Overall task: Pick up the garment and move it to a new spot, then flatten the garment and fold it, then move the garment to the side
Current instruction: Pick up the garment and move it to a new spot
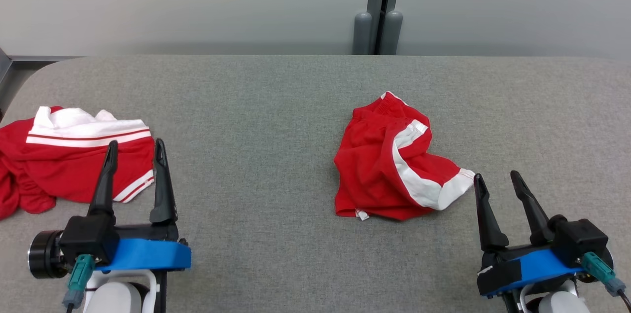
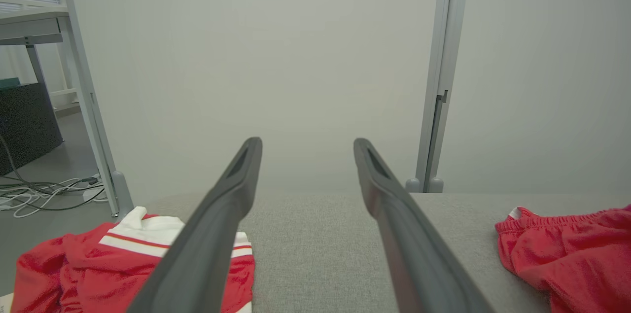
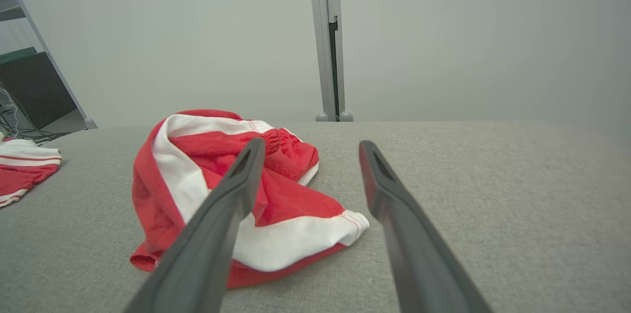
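I had the grey cloth-topped desk across my whole view, with a rumpled red-and-white jersey at its left end and the red shorts with white side stripes lying bunched right of centre, well apart from it. My left hand hung spread wide and empty above the jersey's right edge. My right hand, equally wide and empty, sat just beside the shorts' white-hemmed leg.
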Robot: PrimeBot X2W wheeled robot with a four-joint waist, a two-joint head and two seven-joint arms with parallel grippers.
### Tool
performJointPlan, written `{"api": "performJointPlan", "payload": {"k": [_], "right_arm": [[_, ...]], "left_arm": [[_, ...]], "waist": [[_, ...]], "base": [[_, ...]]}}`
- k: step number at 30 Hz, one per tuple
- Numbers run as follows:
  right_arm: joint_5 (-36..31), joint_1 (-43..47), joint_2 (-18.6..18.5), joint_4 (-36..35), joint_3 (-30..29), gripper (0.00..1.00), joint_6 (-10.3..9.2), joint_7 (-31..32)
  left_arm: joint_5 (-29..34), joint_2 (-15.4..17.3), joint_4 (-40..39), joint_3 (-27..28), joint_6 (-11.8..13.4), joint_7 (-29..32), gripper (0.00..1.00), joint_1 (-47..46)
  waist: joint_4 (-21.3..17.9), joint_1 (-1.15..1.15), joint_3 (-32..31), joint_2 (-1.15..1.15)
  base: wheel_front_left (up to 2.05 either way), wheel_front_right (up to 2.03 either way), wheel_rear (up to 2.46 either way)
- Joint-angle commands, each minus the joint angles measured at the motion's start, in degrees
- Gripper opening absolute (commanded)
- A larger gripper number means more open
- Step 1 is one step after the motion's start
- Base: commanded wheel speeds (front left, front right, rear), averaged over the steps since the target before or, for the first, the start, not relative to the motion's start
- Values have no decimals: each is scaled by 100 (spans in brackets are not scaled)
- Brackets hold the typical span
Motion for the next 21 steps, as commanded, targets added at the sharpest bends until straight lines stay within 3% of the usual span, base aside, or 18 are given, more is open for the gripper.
{"api": "performJointPlan", "payload": {"k": [1, 11, 21], "right_arm": [[-33, 107, -20, 38, -30, 100, 3, -20], [-24, 297, -18, 307, -87, 100, 3, -20], [-49, 383, -18, 480, -113, 100, 3, -20]], "left_arm": [[37, -50, -48, 97, -39, -15, 100, 104], [265, -242, 251, 349, -392, -15, 100, 652], [387, -333, 487, 415, -502, -15, 100, 791]], "waist": [[2, 0, -24, 0], [-14, 0, -228, 0], [-59, 0, -359, 0]], "base": [[0, 0, 0], [0, 0, 0], [0, 0, 0]]}}
